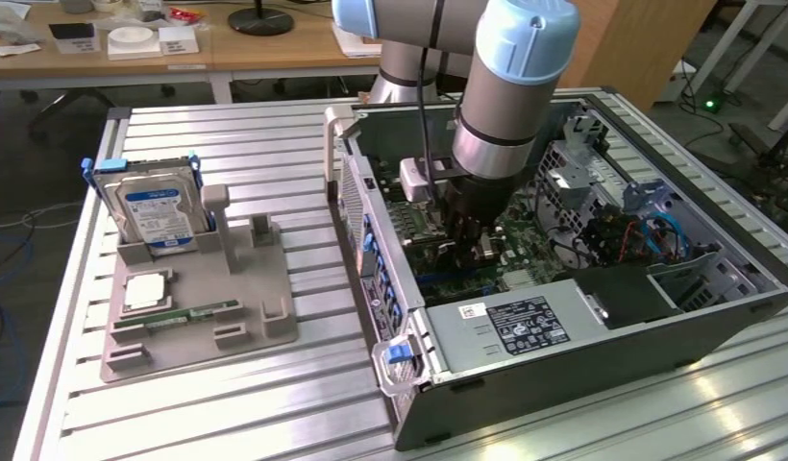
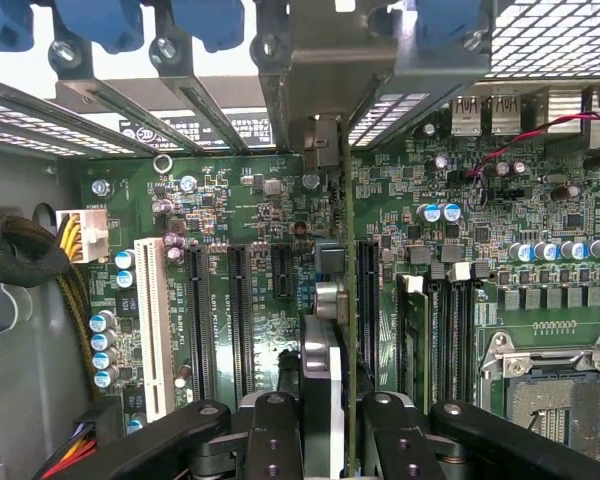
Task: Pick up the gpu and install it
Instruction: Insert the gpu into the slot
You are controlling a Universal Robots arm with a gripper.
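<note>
Jaws grip the gpu edge-on, long axis toward the case's slot brackets.

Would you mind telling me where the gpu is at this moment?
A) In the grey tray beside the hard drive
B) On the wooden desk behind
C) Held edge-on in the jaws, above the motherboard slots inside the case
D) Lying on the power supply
C: the wrist view shows the gpu clamped edge-on in the gripper, over the motherboard slots inside the case.

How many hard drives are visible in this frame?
1. The hard drive stands upright in the grey holder tray on the exterior view's left, outside the computer case. Others could be hidden inside the case.
</note>
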